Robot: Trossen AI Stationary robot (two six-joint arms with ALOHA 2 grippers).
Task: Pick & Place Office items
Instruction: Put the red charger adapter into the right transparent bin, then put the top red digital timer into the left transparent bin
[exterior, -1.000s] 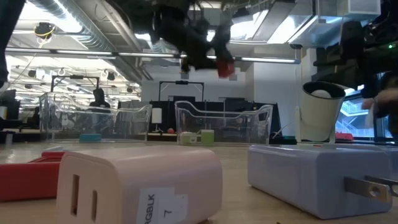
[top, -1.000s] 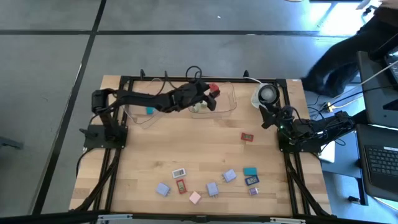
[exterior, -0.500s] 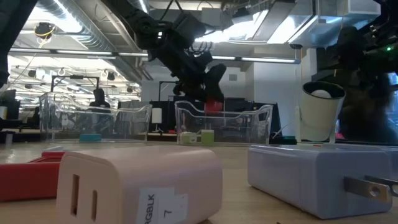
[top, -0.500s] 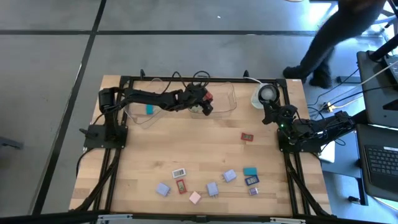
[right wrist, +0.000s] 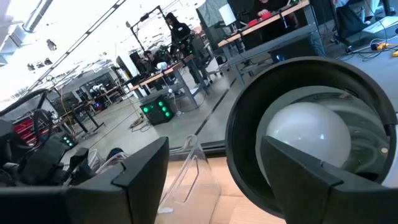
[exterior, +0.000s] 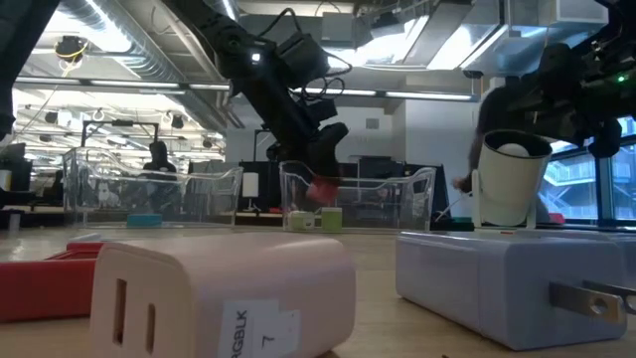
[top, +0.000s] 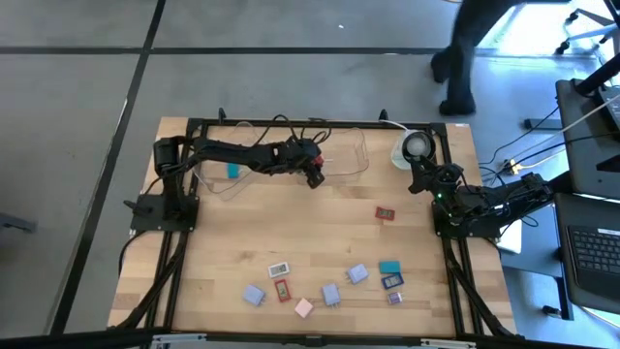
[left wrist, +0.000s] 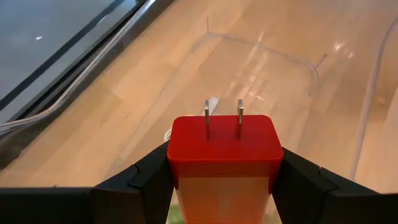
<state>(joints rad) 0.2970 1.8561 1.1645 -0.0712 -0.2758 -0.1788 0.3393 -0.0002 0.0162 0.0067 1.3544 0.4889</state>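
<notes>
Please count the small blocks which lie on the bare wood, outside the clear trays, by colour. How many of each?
Red blocks: 2
White block: 1
Pink block: 1
Teal block: 1
Lavender-blue blocks: 5
Total: 10

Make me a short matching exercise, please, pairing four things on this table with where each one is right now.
Things:
1. red plug block
2. teal block
3. pink block
4. round white object

Places:
A. at the table's far right corner, just ahead of the right gripper
B. lying alone in the left clear tray
C. among the loose blocks near the table's front edge
D. clamped in the left gripper, low inside the right clear tray

Pairs: 1-D, 2-B, 3-C, 4-A
</notes>
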